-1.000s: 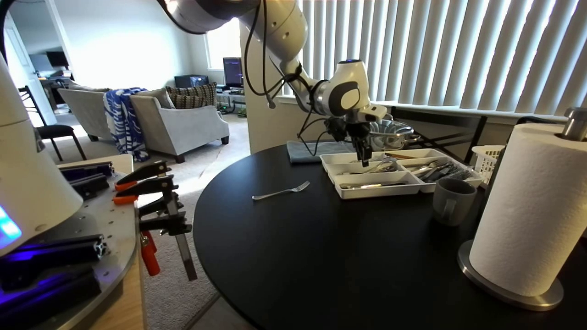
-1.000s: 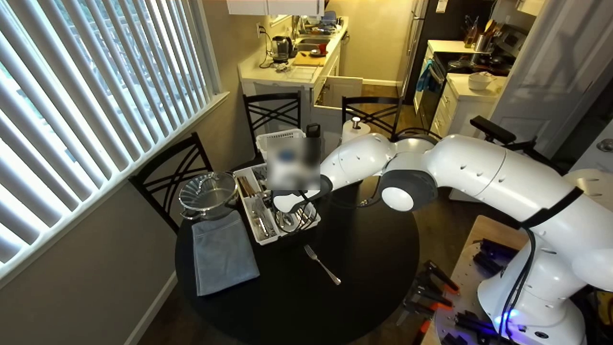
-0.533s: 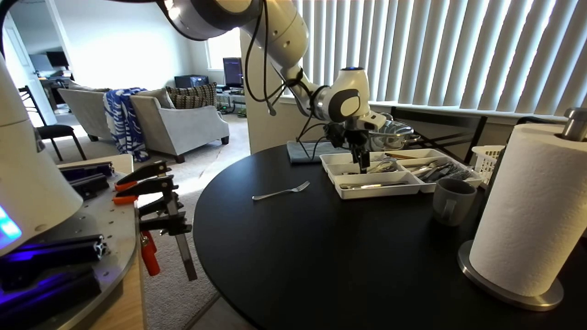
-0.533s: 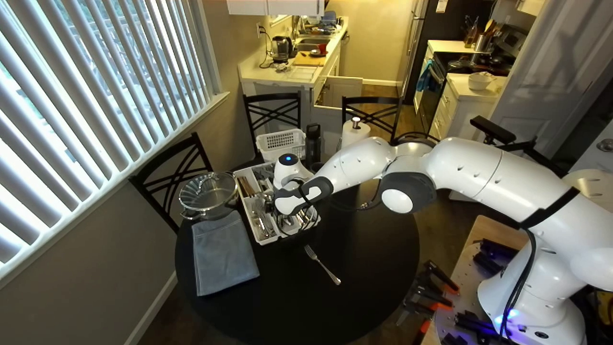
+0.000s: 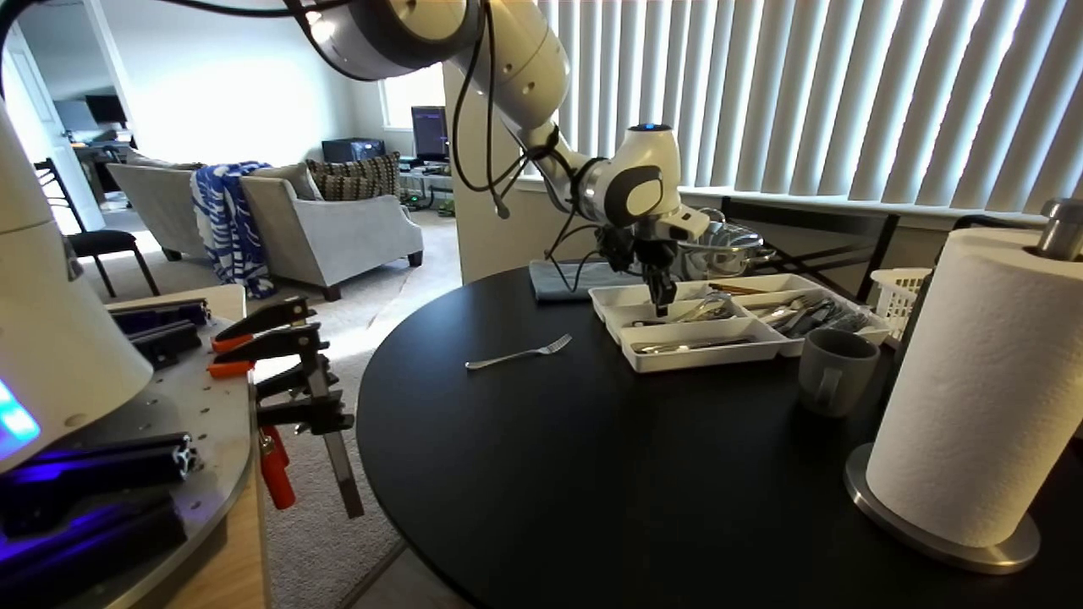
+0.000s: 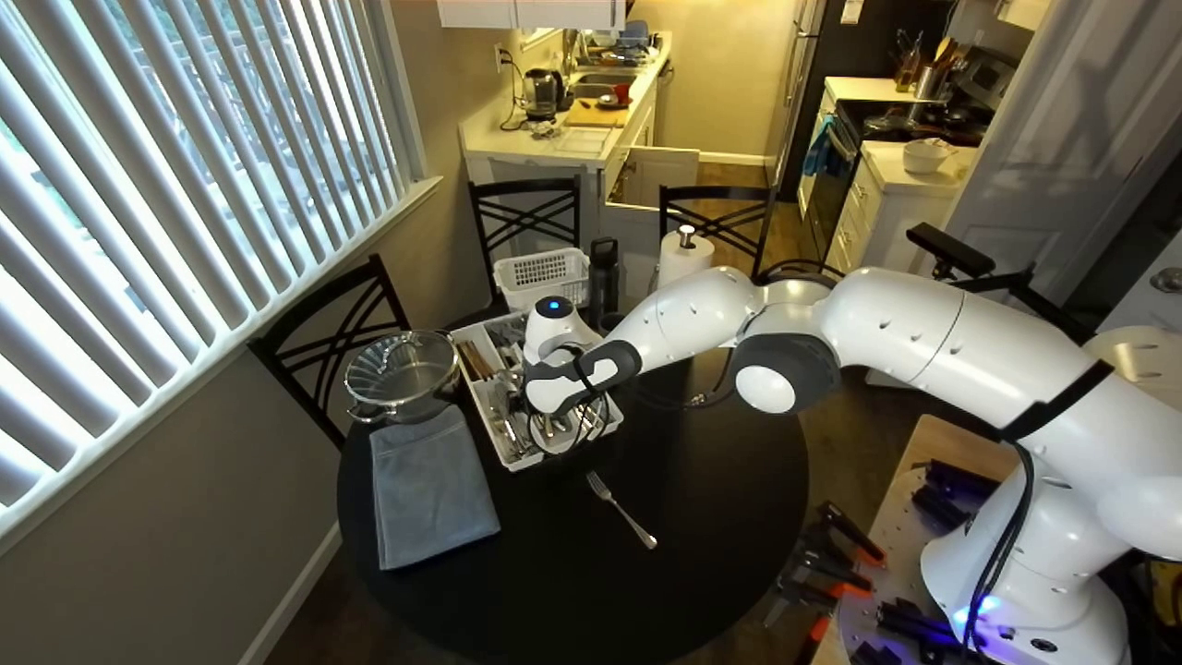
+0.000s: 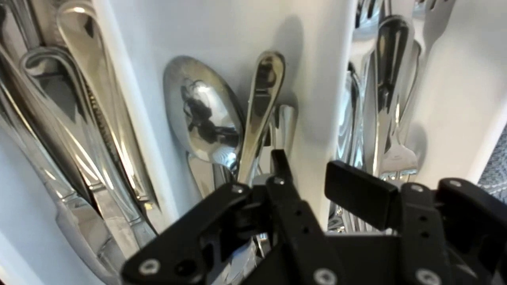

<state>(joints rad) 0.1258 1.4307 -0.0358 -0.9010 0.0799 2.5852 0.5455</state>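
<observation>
Tray (image 5: 709,356) shifted slightly, gripper (image 7: 305,167) straddling its divider (image 7: 336,99)

a white cutlery tray (image 5: 711,356) lies open side up on the black table (image 5: 550,474), split into compartments (image 7: 222,31) of metal cutlery (image 7: 65,87). in one, a shiny spoon bowl (image 7: 206,118) lies just beside a slim handle (image 7: 261,99); a white divider (image 7: 334,111) parts these from forks (image 7: 400,156).

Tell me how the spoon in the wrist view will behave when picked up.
The spoon looks like polished metal, so it should be stiff rather than bendy. Its glossy, curved surface may prove slippery. A narrow shiny handle lies close along its edge, so lifting the spoon could well shift that piece too.
</observation>
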